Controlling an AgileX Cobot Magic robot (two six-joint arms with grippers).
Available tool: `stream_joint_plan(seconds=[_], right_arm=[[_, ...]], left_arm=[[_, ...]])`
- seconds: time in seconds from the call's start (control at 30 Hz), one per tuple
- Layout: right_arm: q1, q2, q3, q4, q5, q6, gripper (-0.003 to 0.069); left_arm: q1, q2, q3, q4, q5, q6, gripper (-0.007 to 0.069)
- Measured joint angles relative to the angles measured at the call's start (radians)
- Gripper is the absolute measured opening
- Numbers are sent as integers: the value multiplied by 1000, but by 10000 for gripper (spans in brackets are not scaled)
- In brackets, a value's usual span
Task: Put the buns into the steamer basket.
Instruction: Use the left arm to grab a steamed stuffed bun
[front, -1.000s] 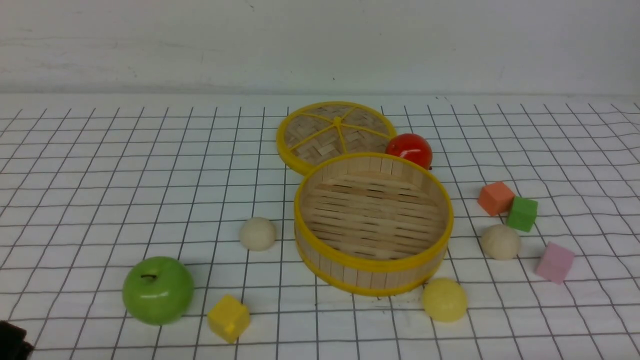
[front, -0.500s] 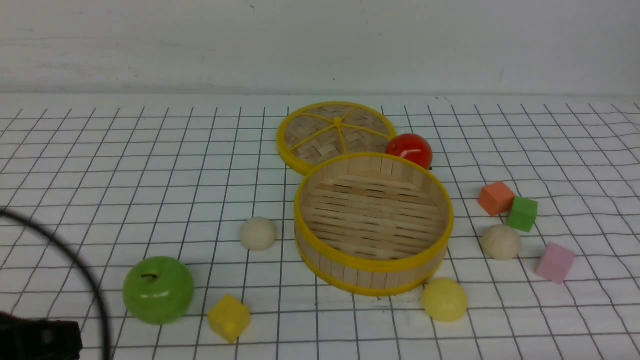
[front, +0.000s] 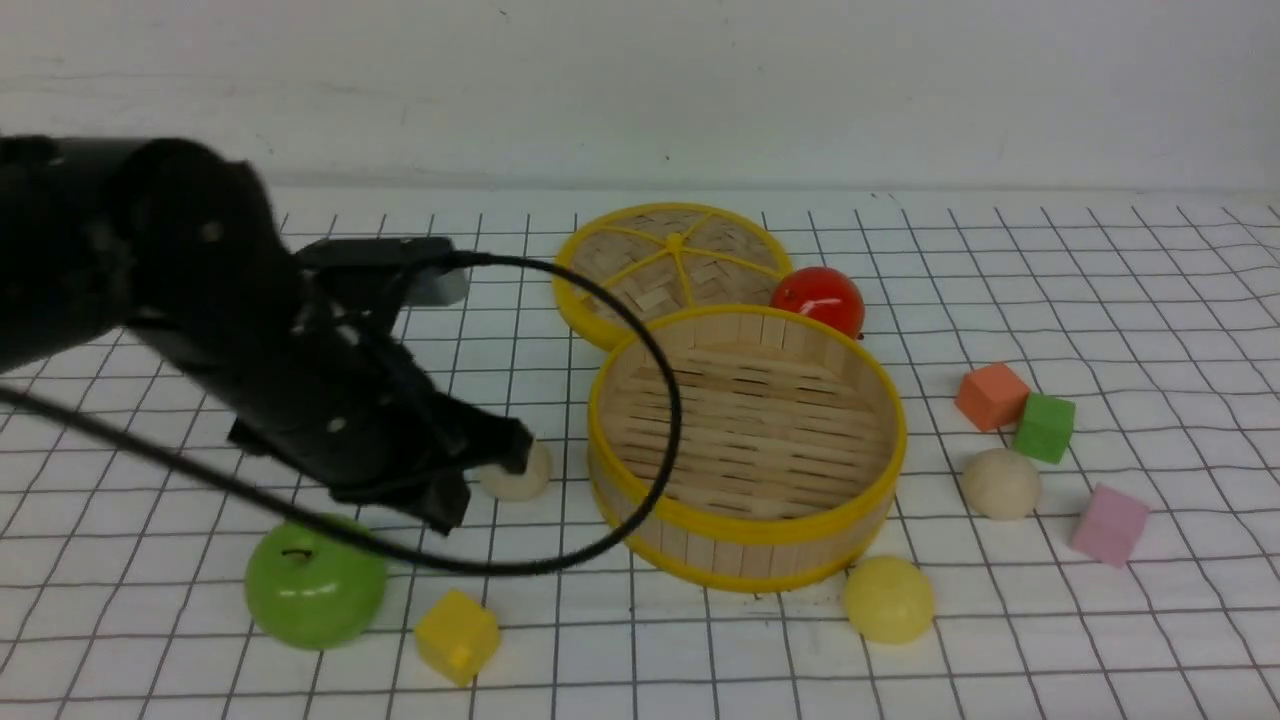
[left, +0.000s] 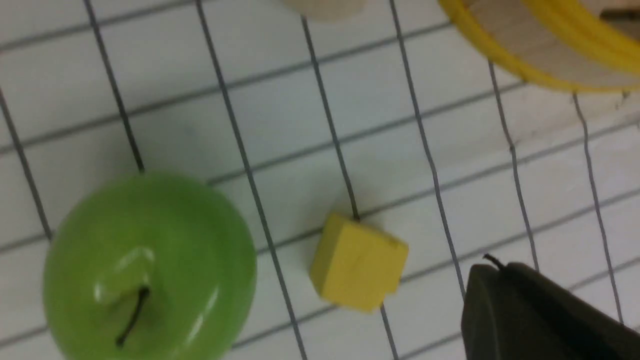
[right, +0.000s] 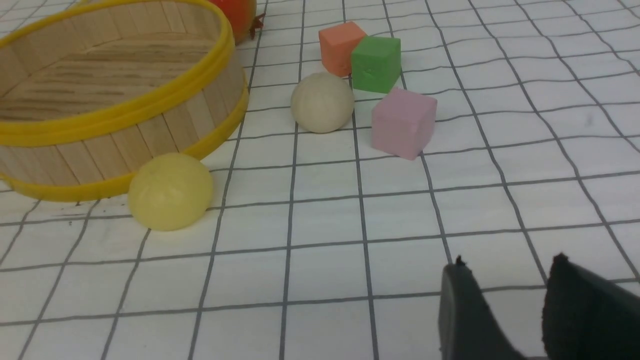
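Observation:
The steamer basket (front: 750, 527) stands mid-table with nothing in it. One cream bun (front: 527, 478) lies just left of it, partly behind my left gripper (front: 480, 478). That gripper (left: 492, 267) is shut, nothing is in it, and it hovers high above the table, short of the bun (left: 322, 6). A second cream bun (front: 1001, 484) sits right of the basket, and the pale yellow bun (front: 888, 599) lies at its front right. My right gripper (right: 507, 267) is open and holds nothing, nearer to me than the yellow bun (right: 170, 191) and cream bun (right: 322, 102); the front view does not show it.
Behind the basket lie its woven lid (front: 672, 262) and a red ball (front: 820, 297). A green apple (front: 315, 580) and yellow cube (front: 457, 635) sit front left. Orange (front: 991, 396), green (front: 1044, 427) and pink (front: 1108, 524) cubes crowd the right bun. A black cable (front: 670, 400) loops over the basket's left rim.
My left arm has swung in from the lower left corner and now reaches over the table toward the bun left of the basket. The objects have not moved.

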Motion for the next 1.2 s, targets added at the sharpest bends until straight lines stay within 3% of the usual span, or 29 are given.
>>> stream_joint_plan(seconds=[0.2,0.3,0.37,0.53,0.67,0.87,1.2], right_arm=[[0,0,0,0,0,0,239],[0,0,0,0,0,0,239],[0,0,0,0,0,0,239],[0,0,0,0,0,0,239],[0,0,0,0,0,0,239],[0,0,0,0,0,0,239],[0,0,0,0,0,0,239]], left_arm=[[1,171,-157,48,0,-2,-13],[1,272,-238,58,1,-1,22],[1,313,-273,68,3,-1,63],[1,390,-350,112,8,-2,253],[1,407,-360,129,-18,-2,308],[1,444,-362,158,-60,-3,295],[1,489,-364,176,-87,-22,202]])
